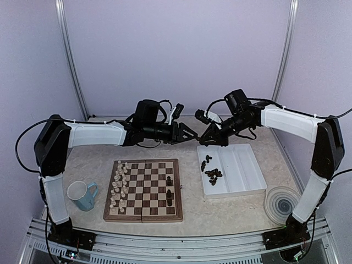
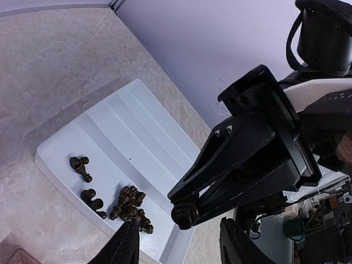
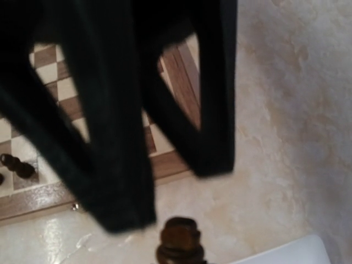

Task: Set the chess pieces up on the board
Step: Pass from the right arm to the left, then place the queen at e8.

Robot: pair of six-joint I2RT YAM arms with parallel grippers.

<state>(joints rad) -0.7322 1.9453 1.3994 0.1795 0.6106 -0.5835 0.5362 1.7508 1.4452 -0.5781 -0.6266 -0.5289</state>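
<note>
My right gripper is shut on a dark chess piece, held in the air between the board and the white tray. The piece also shows at the bottom of the right wrist view. My left gripper is open, its two fingers standing on either side of that piece without touching it. More dark pieces lie heaped in the tray, also seen in the left wrist view. A few dark pieces stand on the board's right columns.
Cream-white pieces fill the board's left columns. A blue mug stands left of the board. A round grey disc lies right of the tray. Both arms meet above the table's far middle.
</note>
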